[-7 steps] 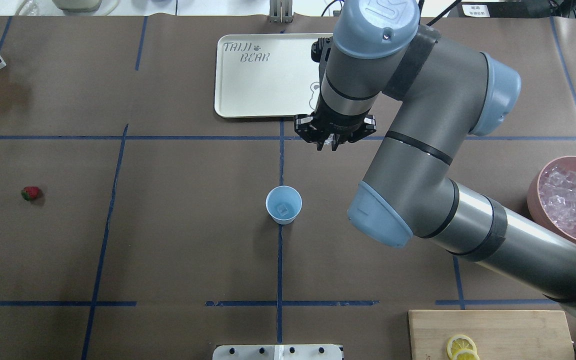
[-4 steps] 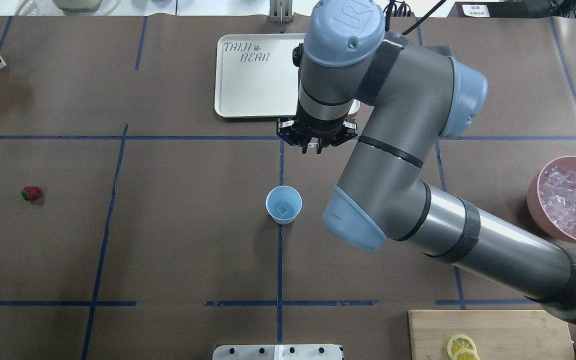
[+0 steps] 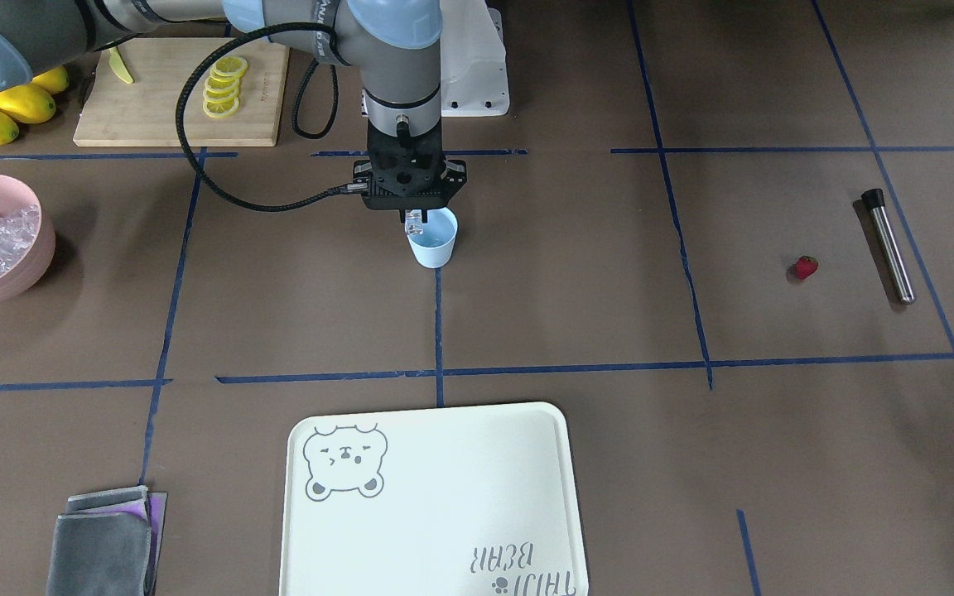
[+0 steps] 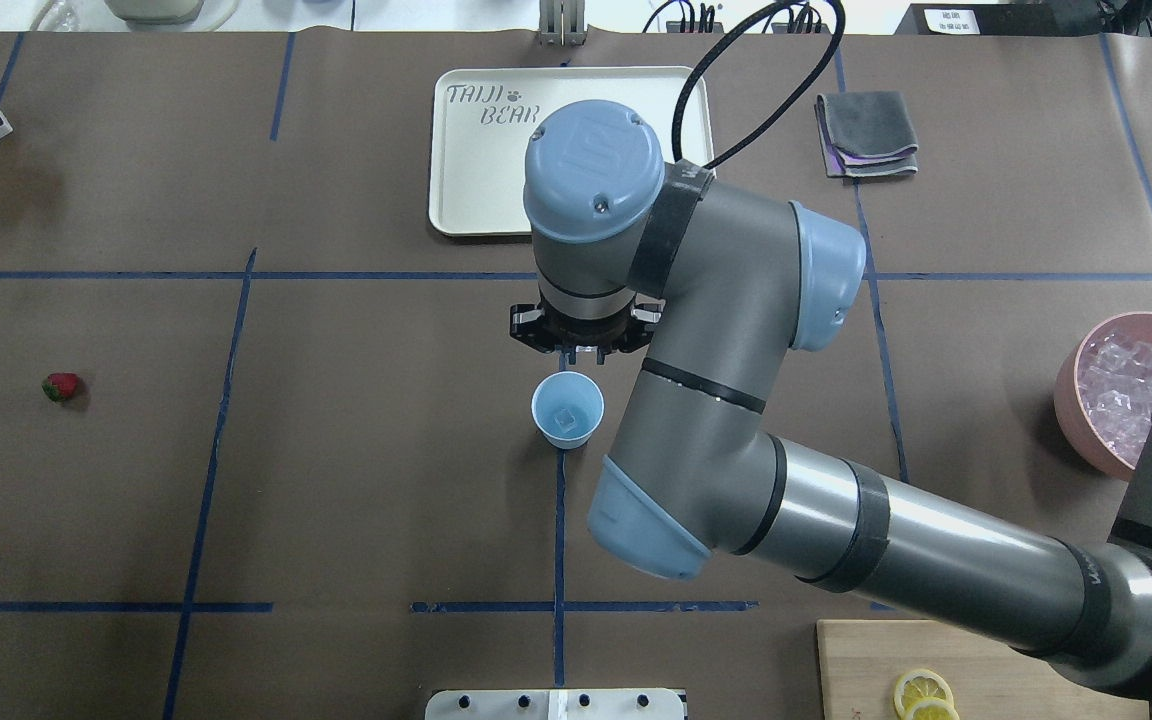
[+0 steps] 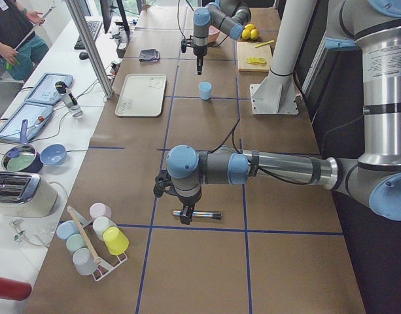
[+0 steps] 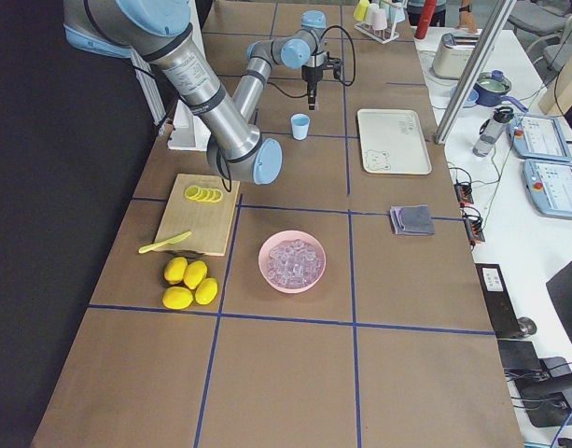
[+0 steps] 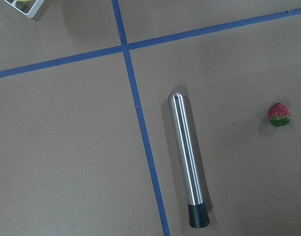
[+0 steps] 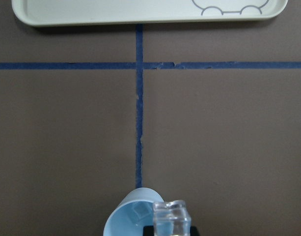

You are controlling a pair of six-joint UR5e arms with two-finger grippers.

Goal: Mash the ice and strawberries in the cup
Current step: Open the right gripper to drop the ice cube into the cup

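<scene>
Looking at the cup [image 4: 567, 410] first: it stands upright at the middle of the table [image 4: 356, 500], on a blue tape line, mouth up, with one ice cube [image 4: 565, 417] lying in its bottom. My right claw [image 3: 414, 217] hangs pointing straight down, its fingers pinched on a second cube [image 8: 172, 215], clear and glassy.

What the drop turns on, I judge, is the offset between that cube and the mouth. From the wrist camera the held cube overlaps the cup's rim, with the hollow off toward 9 o'clock of it. From overhead the claw sits near 12 o'clock of the cup, though height skews that view. So I read it as over the rim, not yet centred. I would nudge across before letting go, or the cube may clip the edge and bounce out.

Farther out, overhead, the strawberry [image 4: 60, 386] lies well apart at 9 o'clock of the cup, and the pink bowl [image 4: 1068, 390] of ice at 3 o'clock. The left claw [image 5: 182, 212] is the nearer one to the strawberry, hovering by a metal rod [image 7: 187, 162]; it is open.
</scene>
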